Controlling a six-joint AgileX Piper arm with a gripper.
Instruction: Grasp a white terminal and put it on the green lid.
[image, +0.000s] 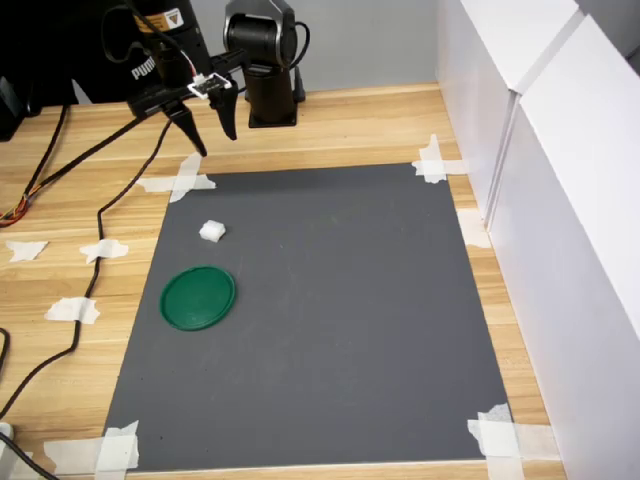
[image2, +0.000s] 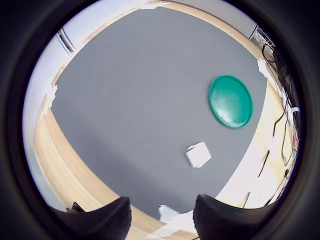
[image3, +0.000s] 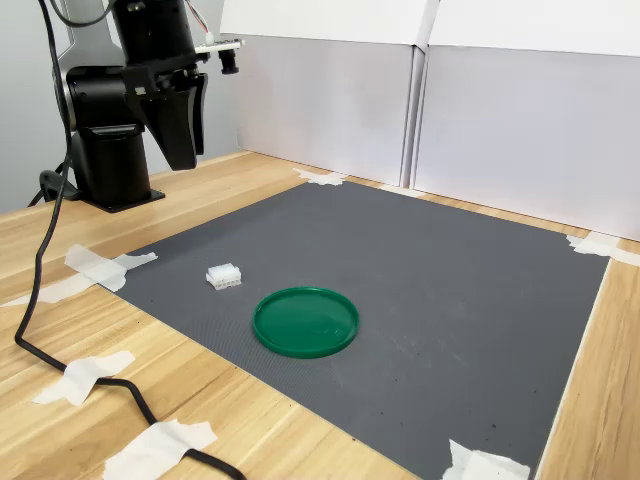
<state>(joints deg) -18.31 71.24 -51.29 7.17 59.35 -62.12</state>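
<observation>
Gripper (image: 213, 135) hangs high over the mat edge, jaws spread wide, empty. White terminal (image: 211, 231) sits just beside green lid (image: 198, 297), probably untouching — short transfer.

Even bright light; fisheye-vignetted wrist view.

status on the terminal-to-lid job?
Nothing done yet: the white terminal sits on the grey mat, apart from the empty green lid. In hand: nothing; the gripper hangs open above the mat's corner, holding nothing. Left: descend, grasp, carry, place on lid.
</observation>
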